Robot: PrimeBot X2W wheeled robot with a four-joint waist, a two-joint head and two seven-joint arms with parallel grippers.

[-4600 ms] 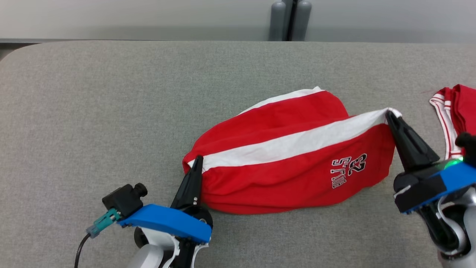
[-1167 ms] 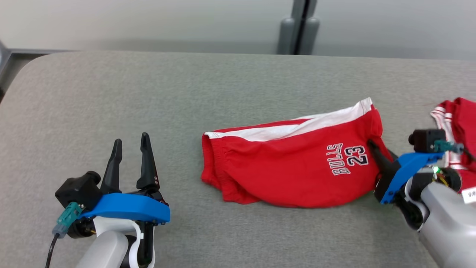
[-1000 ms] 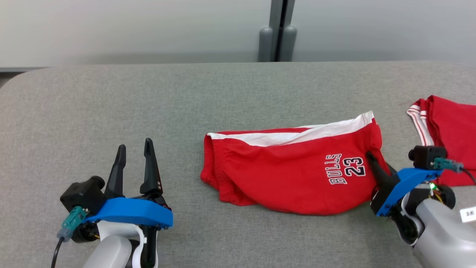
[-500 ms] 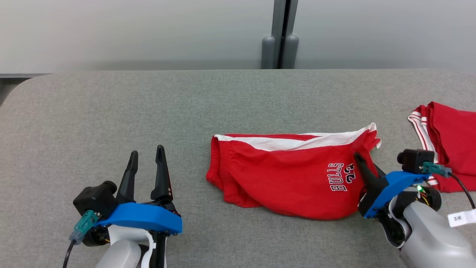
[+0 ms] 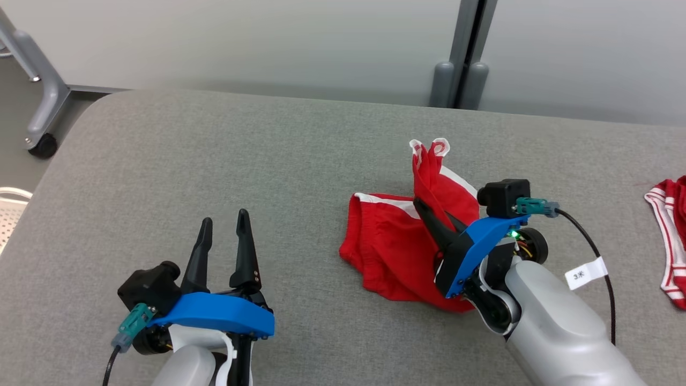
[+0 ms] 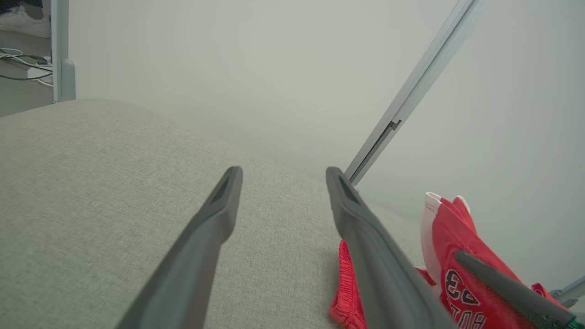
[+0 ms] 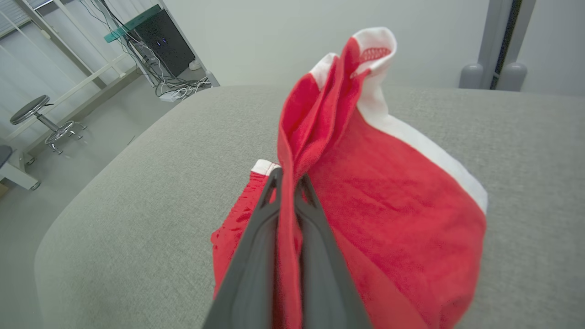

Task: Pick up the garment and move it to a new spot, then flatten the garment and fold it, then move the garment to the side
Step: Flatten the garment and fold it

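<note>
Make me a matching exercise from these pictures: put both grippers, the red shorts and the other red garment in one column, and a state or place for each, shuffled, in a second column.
Column one
1. left gripper
2. right gripper
3. red shorts
4. striped red garment

Column two
A. lying on the table, far to the robot's right
B. open, holding nothing
C. shut on fabric
D. one end lifted, the rest on the table

Pairs: 1-B, 2-C, 3-D, 4-A
</note>
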